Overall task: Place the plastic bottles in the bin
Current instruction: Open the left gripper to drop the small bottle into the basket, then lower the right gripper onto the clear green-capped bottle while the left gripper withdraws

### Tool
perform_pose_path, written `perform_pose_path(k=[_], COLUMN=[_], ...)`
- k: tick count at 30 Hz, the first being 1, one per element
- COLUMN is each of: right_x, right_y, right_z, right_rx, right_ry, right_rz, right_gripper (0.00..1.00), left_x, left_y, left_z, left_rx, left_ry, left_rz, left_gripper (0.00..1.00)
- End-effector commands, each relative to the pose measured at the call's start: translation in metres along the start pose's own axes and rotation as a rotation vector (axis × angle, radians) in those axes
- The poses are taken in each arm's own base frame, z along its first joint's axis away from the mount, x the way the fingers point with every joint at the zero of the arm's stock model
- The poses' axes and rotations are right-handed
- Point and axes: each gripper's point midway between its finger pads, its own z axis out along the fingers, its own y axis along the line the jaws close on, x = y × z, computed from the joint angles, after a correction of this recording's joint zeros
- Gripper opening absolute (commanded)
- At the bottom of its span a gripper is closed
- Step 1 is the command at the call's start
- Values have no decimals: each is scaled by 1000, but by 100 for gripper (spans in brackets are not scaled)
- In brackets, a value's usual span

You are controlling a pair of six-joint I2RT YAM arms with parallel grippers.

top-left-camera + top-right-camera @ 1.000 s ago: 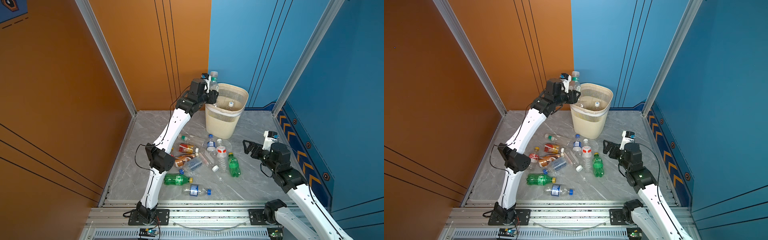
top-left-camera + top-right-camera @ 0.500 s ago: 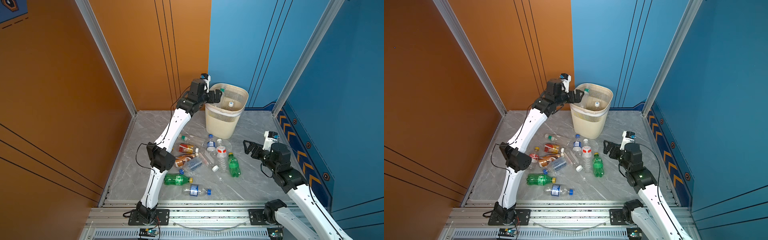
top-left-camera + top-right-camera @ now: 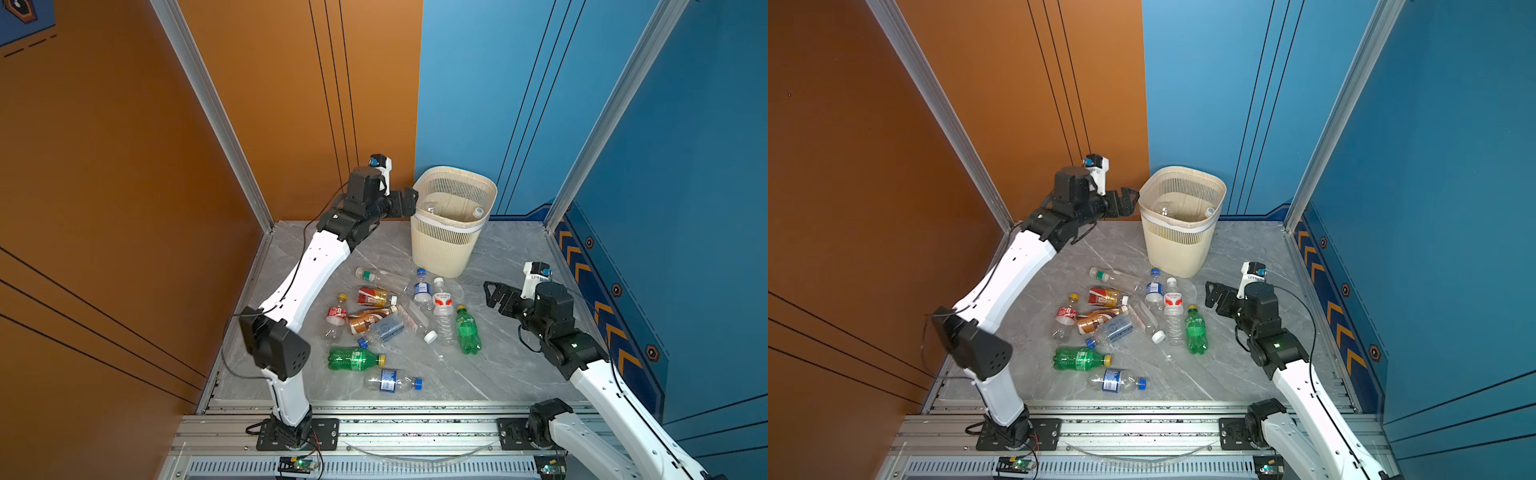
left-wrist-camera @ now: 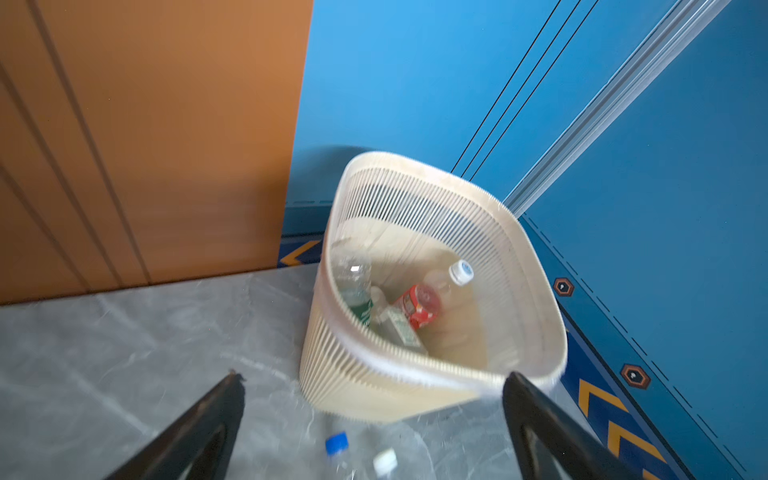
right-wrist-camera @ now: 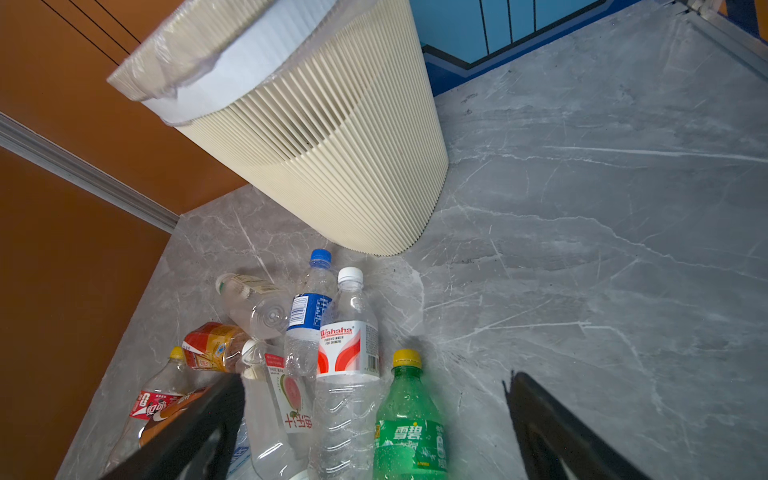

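The cream bin [image 3: 453, 249] [image 3: 1179, 249] stands at the back of the floor. Inside it lie a red-labelled bottle [image 4: 419, 305] and a clear green-labelled one [image 4: 353, 286]. My left gripper [image 3: 409, 201] [image 3: 1129, 199] [image 4: 374, 375] hovers open and empty just left of the bin's rim. Several plastic bottles [image 3: 395, 316] [image 3: 1125, 320] lie in a heap in front of the bin. My right gripper [image 3: 492, 291] [image 3: 1212, 293] [image 5: 376, 375] is open, low and right of the heap, nearest a green yellow-capped bottle [image 5: 409, 432] [image 3: 467, 332].
Orange wall panels close the left and back, blue ones the right. A second green bottle [image 3: 353, 358] and a clear blue-capped one [image 3: 390, 380] lie nearest the front rail [image 3: 374, 419]. Bare grey floor [image 3: 507, 361] lies beside the right arm.
My left gripper opened above the bin's rim and the clear bottle it held dropped into the bin. That gripper has since drawn back to the left. The right arm has not moved.
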Motion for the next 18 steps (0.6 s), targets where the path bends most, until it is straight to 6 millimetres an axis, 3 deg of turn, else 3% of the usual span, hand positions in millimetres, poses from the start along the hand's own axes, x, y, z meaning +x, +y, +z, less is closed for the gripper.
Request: perform_pose_path(k=[1, 4, 7, 12, 18], right_x=[-8, -5, -1, 5, 15], right_y=[13, 23, 36, 63, 120], right_z=[4, 14, 25, 37, 49], right_rx=[-22, -36, -46, -65, -150], right_ry=[4, 29, 61, 104, 190], right_rz=[-19, -43, -84, -194, -404], right_gripper=[100, 100, 100, 100, 100], left_x=[31, 98, 148, 169, 193], left_y=[34, 76, 111, 135, 152], left_z=[-41, -78, -111, -143, -161], left_rx=[-118, -220, -298, -368, -419], left_ry=[-49, -7, 26, 57, 90], left_rz=[-26, -95, -166, -178, -202], left_gripper=[98, 98, 98, 98, 98])
